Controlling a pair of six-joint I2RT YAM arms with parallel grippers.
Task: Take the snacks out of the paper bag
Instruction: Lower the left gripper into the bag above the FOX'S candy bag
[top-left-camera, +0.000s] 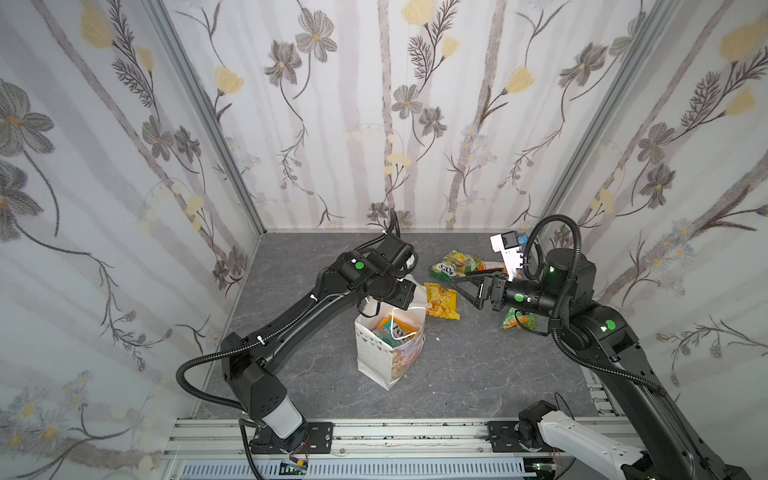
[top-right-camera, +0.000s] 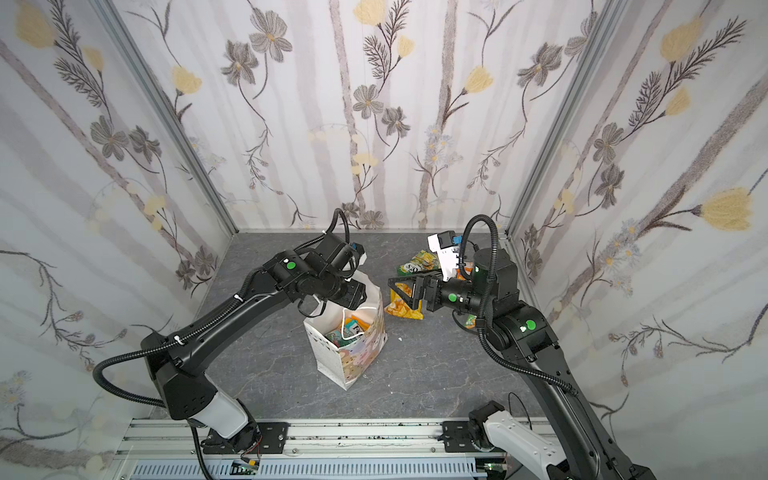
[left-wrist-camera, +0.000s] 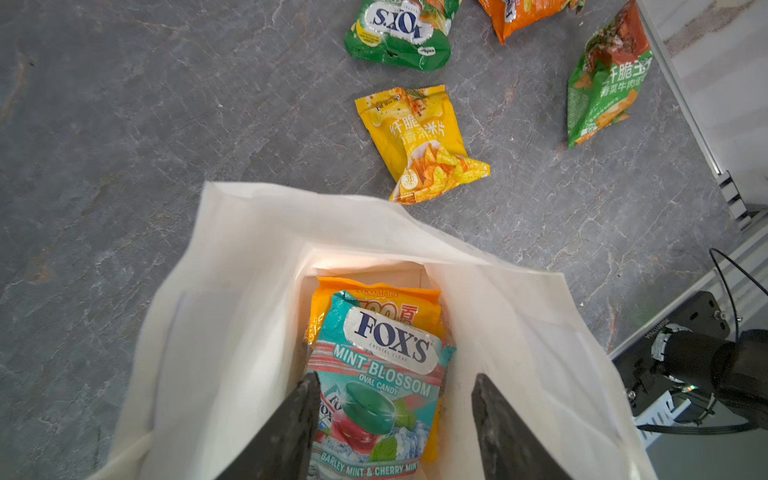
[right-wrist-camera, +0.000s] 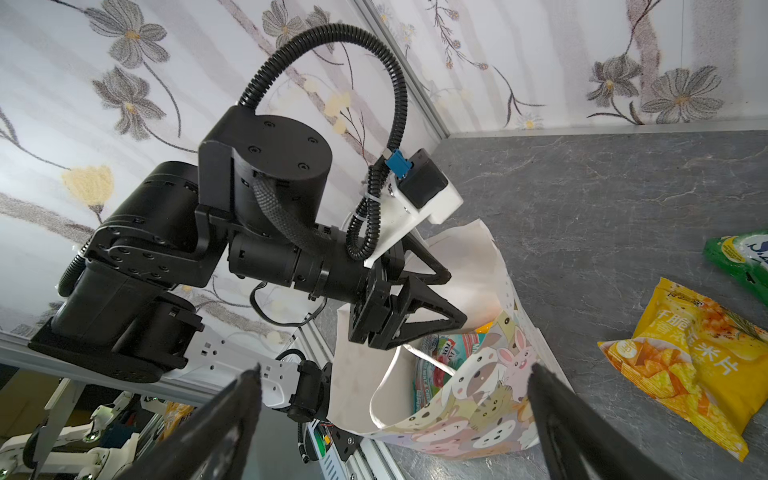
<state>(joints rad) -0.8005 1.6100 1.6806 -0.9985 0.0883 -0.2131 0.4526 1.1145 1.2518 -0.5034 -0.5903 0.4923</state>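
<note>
The white paper bag (top-left-camera: 374, 353) (top-right-camera: 328, 357) stands upright mid-table. My left gripper (left-wrist-camera: 395, 378) is partly open at its mouth, fingers above the teal FOX'S packet (left-wrist-camera: 386, 374), not touching it. An orange-yellow packet (left-wrist-camera: 374, 291) stands behind it. To the bag's right, my right gripper (top-left-camera: 465, 293) (right-wrist-camera: 397, 370) hovers wide open and empty, pointing at the bag. Other snacks lie on the table: a yellow packet (top-left-camera: 442, 299) (left-wrist-camera: 419, 141), a green-yellow FOX'S (top-left-camera: 453, 264), an orange one (left-wrist-camera: 519, 12) and a green-orange one (left-wrist-camera: 606, 79).
Flowered walls close the grey table (top-left-camera: 478, 374) on three sides. An aluminium rail (top-left-camera: 415, 432) with both arm bases runs along the front. The white lower link of my right arm (top-left-camera: 582, 436) lies at the front right. The bag's cord handle (right-wrist-camera: 386, 382) hangs into the opening.
</note>
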